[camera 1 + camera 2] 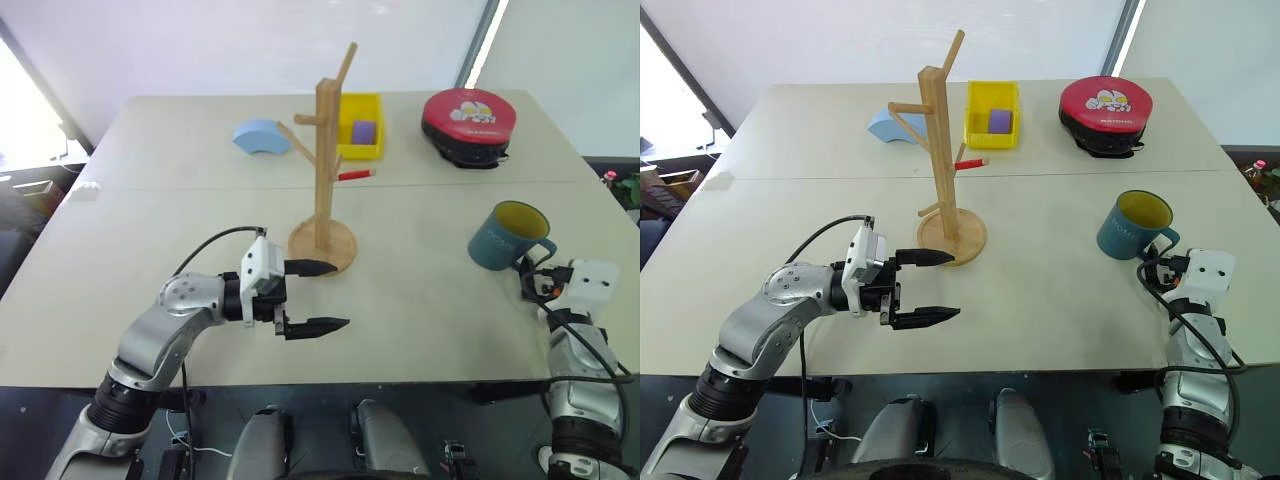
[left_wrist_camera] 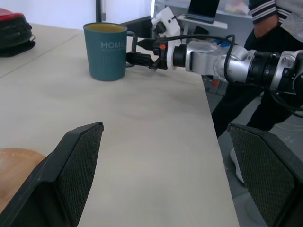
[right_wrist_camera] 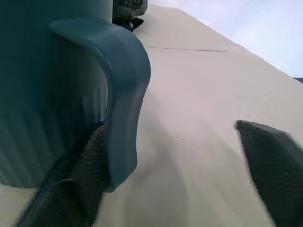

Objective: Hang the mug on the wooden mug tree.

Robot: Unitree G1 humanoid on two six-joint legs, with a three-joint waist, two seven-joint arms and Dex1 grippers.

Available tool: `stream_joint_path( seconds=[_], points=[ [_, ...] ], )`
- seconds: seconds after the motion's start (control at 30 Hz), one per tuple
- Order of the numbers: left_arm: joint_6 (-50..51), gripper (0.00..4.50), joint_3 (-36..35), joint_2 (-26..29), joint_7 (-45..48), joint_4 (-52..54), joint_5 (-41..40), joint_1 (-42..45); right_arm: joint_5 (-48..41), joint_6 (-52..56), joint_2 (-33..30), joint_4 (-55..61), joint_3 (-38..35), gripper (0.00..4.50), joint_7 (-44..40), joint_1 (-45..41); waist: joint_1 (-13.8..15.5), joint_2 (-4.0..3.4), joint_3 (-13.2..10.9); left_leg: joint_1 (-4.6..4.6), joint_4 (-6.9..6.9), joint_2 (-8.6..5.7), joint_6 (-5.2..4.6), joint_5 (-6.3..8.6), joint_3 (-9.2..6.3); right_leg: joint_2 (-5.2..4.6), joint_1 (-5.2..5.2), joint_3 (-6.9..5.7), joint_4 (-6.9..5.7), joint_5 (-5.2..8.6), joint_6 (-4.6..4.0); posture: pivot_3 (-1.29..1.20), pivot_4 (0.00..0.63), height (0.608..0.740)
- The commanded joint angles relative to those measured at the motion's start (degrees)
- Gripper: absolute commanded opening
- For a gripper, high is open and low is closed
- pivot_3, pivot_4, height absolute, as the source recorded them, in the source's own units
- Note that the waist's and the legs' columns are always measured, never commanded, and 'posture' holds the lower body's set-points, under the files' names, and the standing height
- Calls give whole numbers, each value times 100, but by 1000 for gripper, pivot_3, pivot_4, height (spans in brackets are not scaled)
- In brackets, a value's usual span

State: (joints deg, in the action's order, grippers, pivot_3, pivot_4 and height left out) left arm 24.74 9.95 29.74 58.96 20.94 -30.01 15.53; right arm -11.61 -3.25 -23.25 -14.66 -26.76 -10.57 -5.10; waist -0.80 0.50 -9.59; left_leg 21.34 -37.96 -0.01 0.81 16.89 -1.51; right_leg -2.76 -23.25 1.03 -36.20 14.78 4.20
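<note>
Head views: the mug [image 1: 508, 236] stands upright on the table [image 1: 400, 310], mouth up, at the right side, its handle turned toward the near right. The right claw [image 2: 142, 53] sits just near of it at the handle. The tree [image 1: 324, 160] stands upright mid-table, well left of the mug, its post vertical and pegs angling up. The left claw [image 1: 318, 297] hangs near of the tree's base, pointing right, jaws wide with nothing between them.

Left wrist view: the mug shows "HOME" on its side, and the right claw meets its handle from the table's near edge.

Right wrist view: one finger [image 3: 90, 175] lies inside the handle loop against the mug wall, the other finger [image 3: 274, 165] well outside it, so the jaws straddle the handle, apart and not clamped.
</note>
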Motion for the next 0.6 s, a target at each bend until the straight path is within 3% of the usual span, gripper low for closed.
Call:
stream_joint_path(
  seconds=[0.03,0.17,0.3,0.47,0.6],
  points=[
    [-39,4500,-74,-20,-52,160,-73,34,-167,-89,-24,80,42,2117,-188,-80,1,0,0,0,0,0,0,0,0,0,0,0,0,0,0,0,150,735],
    [-41,4500,-101,-26,-124,191,-75,-1,-253,-22,54,297,162,28,-321,-43,1,0,0,0,0,2,0,0,0,0,0,0,0,0,1,0,150,735],
    [-54,4500,-162,1,-199,223,-78,-69,-177,142,-7,781,407,28,-462,86,1,0,0,0,0,2,0,0,-1,0,0,0,-1,-3,5,0,150,735],
    [-83,4500,-411,129,-273,143,-91,-191,820,211,-768,2328,1614,28,-1215,318,-25,-8,-5,0,0,3,0,0,0,0,-3,1,-1,-1,3,0,150,735],
    [-53,4500,-705,252,-318,21,-158,-287,1028,473,-1387,3556,2384,28,-2026,1,-7,-4,-8,-4,0,9,0,0,-4,13,-4,-2,-3,-1,3,0,150,735]
  ],
)
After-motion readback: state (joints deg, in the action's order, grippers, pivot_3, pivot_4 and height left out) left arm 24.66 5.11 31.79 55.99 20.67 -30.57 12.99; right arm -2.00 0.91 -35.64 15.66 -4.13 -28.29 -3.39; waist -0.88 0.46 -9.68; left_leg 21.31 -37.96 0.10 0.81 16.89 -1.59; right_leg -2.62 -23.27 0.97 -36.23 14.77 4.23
